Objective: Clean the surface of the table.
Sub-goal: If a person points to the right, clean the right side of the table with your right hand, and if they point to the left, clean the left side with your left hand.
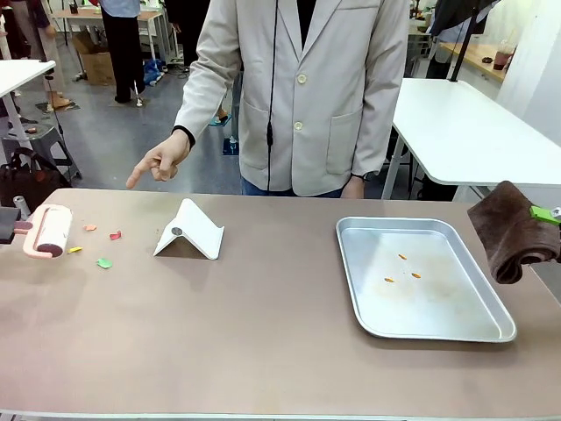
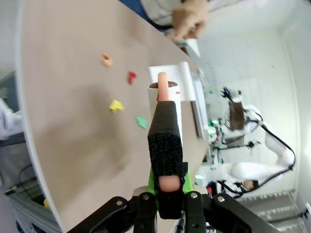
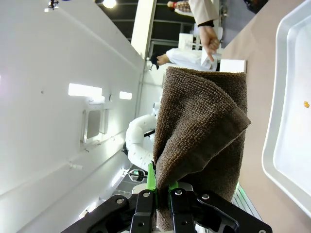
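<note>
Well, the table (image 1: 263, 351) takes up nearly the whole floor of the front view. Its pale near edge lies at 6 o'clock and its far edge at 12, where a person stands close against it. The widest open stretch is the bare band from the centre down to 6 o'clock.

The steel tray (image 1: 412, 221) lies flat toward 3 o'clock, well in from the near edge. Its right rim runs near the table's right side. Past that side, at 3 o'clock, a brown cloth (image 1: 508, 232) hangs in folds. The right gripper (image 3: 163, 189) has its fingers pinched together on the cloth's upper part.

A white folded stand (image 1: 188, 230) sits like a small tent at about 11 o'clock, apart from everything else. The person's hand (image 1: 162, 162) hangs beyond the far edge, one finger pointing down toward 10 o'clock.

At 9 o'clock, by the left edge, a lint roller (image 1: 51, 231) rests just above the top. The left gripper (image 2: 168, 187) is clamped on its handle.

Four coloured scraps (image 1: 104, 262) lie scattered between roller and stand, and three orange bits (image 1: 415, 274) lie inside the tray.
</note>
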### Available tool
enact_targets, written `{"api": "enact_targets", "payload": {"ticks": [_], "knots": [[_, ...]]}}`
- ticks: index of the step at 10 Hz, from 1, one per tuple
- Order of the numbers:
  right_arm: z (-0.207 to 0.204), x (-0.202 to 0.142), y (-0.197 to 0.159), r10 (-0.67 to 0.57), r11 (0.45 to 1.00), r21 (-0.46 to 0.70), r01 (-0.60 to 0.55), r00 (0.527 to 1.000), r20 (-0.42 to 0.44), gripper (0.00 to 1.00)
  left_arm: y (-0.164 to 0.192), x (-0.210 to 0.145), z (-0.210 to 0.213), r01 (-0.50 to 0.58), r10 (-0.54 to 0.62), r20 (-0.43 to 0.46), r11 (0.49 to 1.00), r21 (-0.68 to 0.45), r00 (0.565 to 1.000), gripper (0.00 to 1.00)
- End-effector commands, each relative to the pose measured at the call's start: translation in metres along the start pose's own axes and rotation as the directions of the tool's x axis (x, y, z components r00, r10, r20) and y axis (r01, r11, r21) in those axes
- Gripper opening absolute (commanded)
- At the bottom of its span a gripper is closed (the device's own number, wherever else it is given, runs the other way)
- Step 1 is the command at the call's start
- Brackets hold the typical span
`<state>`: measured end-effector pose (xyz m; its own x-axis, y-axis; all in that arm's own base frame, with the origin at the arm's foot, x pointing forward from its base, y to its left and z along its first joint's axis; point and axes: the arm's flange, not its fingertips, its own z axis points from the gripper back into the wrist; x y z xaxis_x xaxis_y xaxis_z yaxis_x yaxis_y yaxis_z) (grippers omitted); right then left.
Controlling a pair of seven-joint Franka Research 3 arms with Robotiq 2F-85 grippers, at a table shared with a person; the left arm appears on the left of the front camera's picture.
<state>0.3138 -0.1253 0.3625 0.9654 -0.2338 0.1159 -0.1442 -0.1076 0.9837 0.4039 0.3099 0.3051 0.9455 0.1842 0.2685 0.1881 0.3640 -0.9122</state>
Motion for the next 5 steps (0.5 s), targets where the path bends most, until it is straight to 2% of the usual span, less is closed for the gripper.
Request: {"api": "enact_targets", "payload": {"ticks": [1,3,5], "knots": [[-0.0016,-0.0007,0.0048,0.01,1.0,0.012,-0.01,1.0,-0.009,0.0,-0.0137,0.0004,-0.0016,-0.071,0.068,0.046,0.996,0.055,0.997,0.21],[-0.0016,-0.0007,0.0048,0.01,1.0,0.012,-0.01,1.0,-0.009,0.0,-0.0164,0.0039,0.0029,-0.145,0.138,0.103,0.987,0.072,0.985,0.21],[-0.0016,-0.0007,0.0048,0.01,1.0,0.012,-0.01,1.0,-0.009,0.0,-0.0161,0.0024,0.0021,-0.21,0.189,0.144,0.966,0.151,0.971,0.21]]}}
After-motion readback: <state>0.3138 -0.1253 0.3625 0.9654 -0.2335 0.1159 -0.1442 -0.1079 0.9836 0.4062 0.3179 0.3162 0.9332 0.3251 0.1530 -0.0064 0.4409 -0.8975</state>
